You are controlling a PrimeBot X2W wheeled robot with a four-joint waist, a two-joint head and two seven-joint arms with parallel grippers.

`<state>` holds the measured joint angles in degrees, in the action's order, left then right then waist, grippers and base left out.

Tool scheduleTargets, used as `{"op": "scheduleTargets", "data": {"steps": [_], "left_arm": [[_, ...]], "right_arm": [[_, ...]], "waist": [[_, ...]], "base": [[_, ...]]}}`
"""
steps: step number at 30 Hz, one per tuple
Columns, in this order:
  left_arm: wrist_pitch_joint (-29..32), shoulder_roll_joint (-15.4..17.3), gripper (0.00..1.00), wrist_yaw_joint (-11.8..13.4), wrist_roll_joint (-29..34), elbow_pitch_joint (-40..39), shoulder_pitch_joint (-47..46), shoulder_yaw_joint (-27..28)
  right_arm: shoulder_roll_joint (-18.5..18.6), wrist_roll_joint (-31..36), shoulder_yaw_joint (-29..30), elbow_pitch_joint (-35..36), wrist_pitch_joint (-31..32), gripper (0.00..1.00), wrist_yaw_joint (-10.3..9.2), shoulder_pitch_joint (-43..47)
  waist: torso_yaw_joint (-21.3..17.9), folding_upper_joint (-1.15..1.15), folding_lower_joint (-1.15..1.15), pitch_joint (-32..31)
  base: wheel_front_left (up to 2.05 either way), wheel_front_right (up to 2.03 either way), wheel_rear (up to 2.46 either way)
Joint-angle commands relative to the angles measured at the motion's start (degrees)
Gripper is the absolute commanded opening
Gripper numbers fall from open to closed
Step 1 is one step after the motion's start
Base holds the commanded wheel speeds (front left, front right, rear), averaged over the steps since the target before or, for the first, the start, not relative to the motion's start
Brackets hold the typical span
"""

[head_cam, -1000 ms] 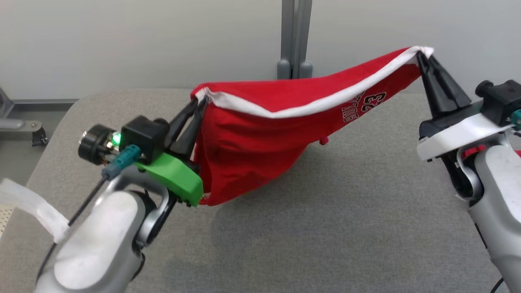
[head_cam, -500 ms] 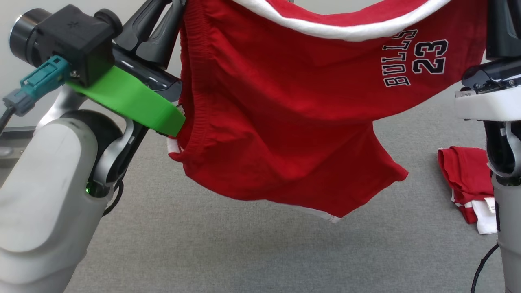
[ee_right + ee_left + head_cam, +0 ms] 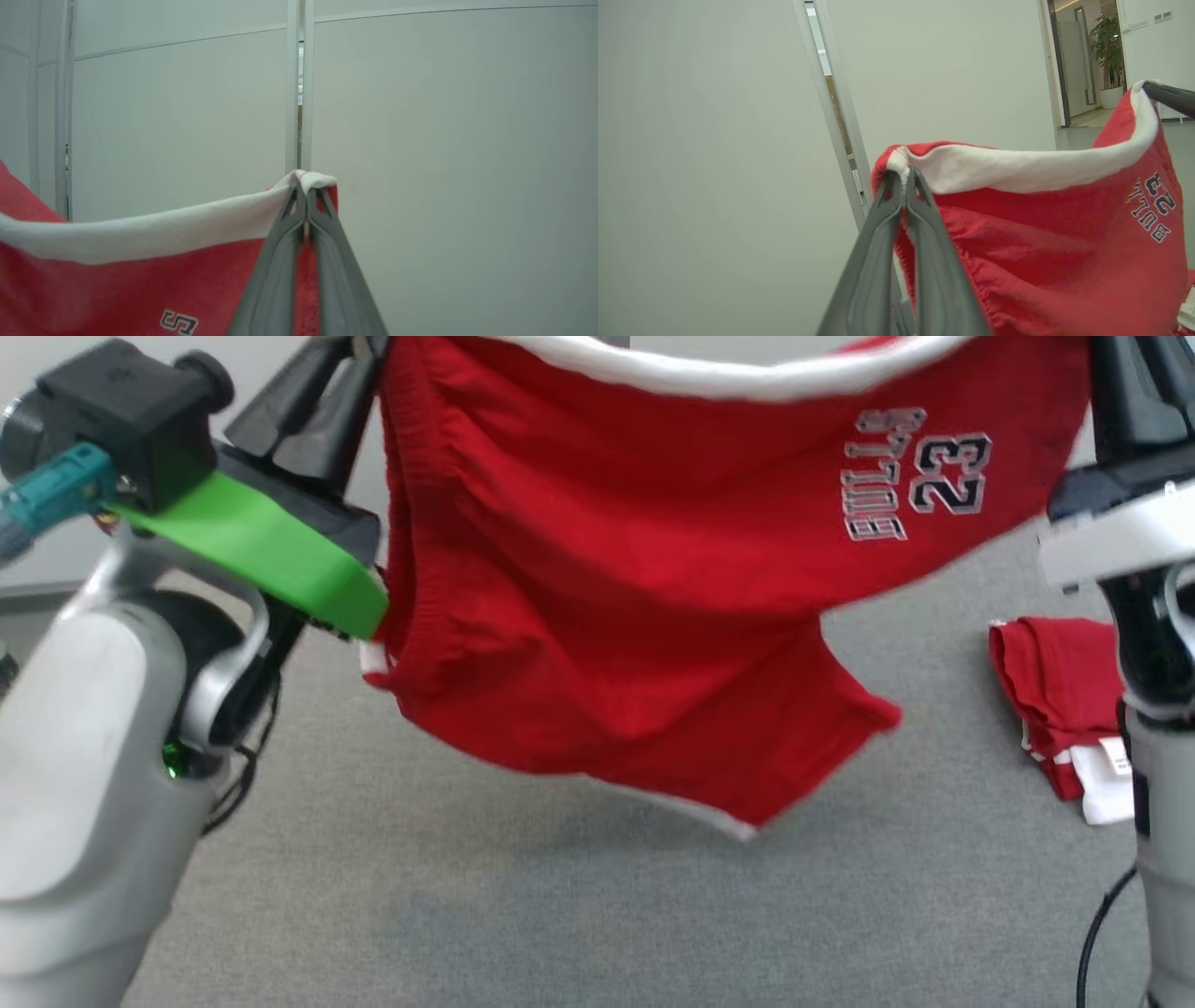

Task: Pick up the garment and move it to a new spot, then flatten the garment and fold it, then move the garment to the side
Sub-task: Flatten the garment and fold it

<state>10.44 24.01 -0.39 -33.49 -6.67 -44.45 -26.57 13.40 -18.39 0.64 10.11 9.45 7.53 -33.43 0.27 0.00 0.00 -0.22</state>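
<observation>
Garment (image 3: 607, 616) is airborne: red shorts, hung by the white band (image 3: 747, 378) between both arms, the lower hem clear of the grey surface (image 3: 467, 915), by my reading.

Left gripper (image 3: 906, 179) is pinched tight on one end of the band. Right gripper (image 3: 306, 186) is clamped on the other end. No gap between either pair of fingers.

Step in hand, as I judge it: carry to a new spot, then lay flat. To do it well I want:
- the band taut and level, both arms travelling together
- the hanging hem to touch down first, then a draw away from it so the cloth spreads
- to stay wide of the folded red piece (image 3: 1055, 700) lying at the right

Pose: both forearms are raised high, fingers pointing up, and wrists well apart. The left wrist, with its green bracket (image 3: 261, 555), sits just beside the cloth's side edge. The cloth sags between the arms.
</observation>
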Motion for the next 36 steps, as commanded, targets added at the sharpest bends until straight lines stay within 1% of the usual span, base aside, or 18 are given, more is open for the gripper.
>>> {"op": "scheduleTargets", "data": {"steps": [1,2,5,8,11,13,16,18,20,23,24,27,29,31,33,36], "left_arm": [[-0.86,0.32,0.0,-0.42,0.27,2.19,-2.33,0.89],[-1.2,0.08,0.0,-0.85,0.13,3.73,-3.39,0.97],[-2.68,-0.85,0.0,-2.49,0.56,10.12,-8.9,1.38],[-4.72,-1.93,0.0,-3.85,1.02,17.27,-16.71,2.03],[-7.94,-3.59,0.0,-4.88,1.37,25.88,-23.36,2.32],[-10.81,-4.77,0.0,-5.27,2.01,32.04,-28.67,2.6],[-15.11,-6.42,0.0,-5.63,3.2,41.38,-35.76,2.85],[-18.02,-7.22,0.0,-5.83,3.85,46.51,-39.2,2.61],[-20.58,-8.36,0.0,-6.05,3.77,50.89,-42.53,2.69],[-23.47,-9.84,0.0,-6.37,3.42,55.63,-45.15,2.76],[-24.2,-10.4,0.0,-6.49,2.82,57.01,-45.59,3.15],[-25.38,-11.55,0.0,-6.8,2.23,58.99,-45.53,3.2],[-25.65,-12.52,0.0,-6.99,1.75,59.54,-43.46,3.42],[-25.68,-13.42,0.0,-6.97,1.06,57.45,-40.9,5.01],[-25.71,-13.66,0.0,-7.01,2.11,54.78,-37.99,5.35],[-25.66,-14.18,0.0,-7.04,2.89,50.42,-30.51,4.72]], "right_arm": [[1.02,-0.64,0.0,-2.68,-0.5,0.0,-0.1,-4.15],[1.94,-0.74,-0.76,-4.68,-0.95,0.0,-0.1,-6.15],[2.69,-2.2,-3.39,-13.32,-3.32,0.0,-0.09,-14.7],[1.03,-4.18,-5.81,-22.37,-5.48,0.0,-0.06,-25.58],[0.4,-1.98,-10.29,-31.83,-8.95,0.0,-0.07,-35.73],[-0.28,-0.21,-11.68,-38.7,-12.24,0.0,-0.1,-42.23],[-2.55,2.21,-10.0,-48.75,-18.39,0.0,-0.1,-51.01],[-4.12,3.89,-8.48,-54.29,-21.76,0.0,-0.1,-54.48],[-5.28,5.43,-6.81,-58.01,-23.7,0.0,-0.1,-57.19],[-7.0,4.5,-3.37,-60.63,-24.63,0.0,-0.11,-57.99],[-7.5,4.21,-2.64,-59.87,-24.7,0.0,-0.1,-57.54],[-8.1,4.7,-1.47,-59.0,-24.59,0.0,-0.11,-53.35],[-8.36,3.83,-0.12,-57.93,-24.6,0.0,-0.11,-50.34],[-8.72,1.78,1.94,-57.12,-24.62,0.0,-0.11,-46.48],[-8.97,1.79,1.03,-56.78,-24.62,0.0,-0.1,-42.64],[-8.35,-0.05,1.0,-55.69,-24.62,0.0,-0.11,-36.46]], "waist": [[-2.3,0.0,0.0,7.19],[-2.62,0.0,0.0,9.19],[-3.81,0.0,0.0,15.84],[-5.26,0.0,0.0,21.95],[-6.8,0.0,0.0,26.21],[-7.4,0.0,0.0,28.28],[-8.29,0.0,0.0,30.75],[-8.76,0.0,0.0,31.63],[-8.94,0.0,0.0,32.61],[-8.71,0.0,0.0,33.64],[-8.54,0.0,0.0,34.05],[-8.03,0.0,0.0,34.92],[-7.24,0.0,0.0,34.96],[-6.31,0.0,0.0,34.48],[-5.69,0.0,0.0,34.35],[-4.64,0.0,0.0,33.07]], "base": [[0.0,0.0,0.0],[0.0,0.0,0.0],[0.0,0.0,0.0],[0.0,0.0,0.0],[0.0,0.0,0.0],[0.0,0.0,0.0],[0.0,0.0,0.0],[0.0,0.0,0.0],[0.0,0.0,0.0],[0.0,0.0,0.0],[0.0,0.0,0.0],[0.0,0.0,0.0],[0.0,0.0,0.0],[0.0,0.0,0.0],[0.0,0.0,0.0],[0.0,0.0,0.0]]}}
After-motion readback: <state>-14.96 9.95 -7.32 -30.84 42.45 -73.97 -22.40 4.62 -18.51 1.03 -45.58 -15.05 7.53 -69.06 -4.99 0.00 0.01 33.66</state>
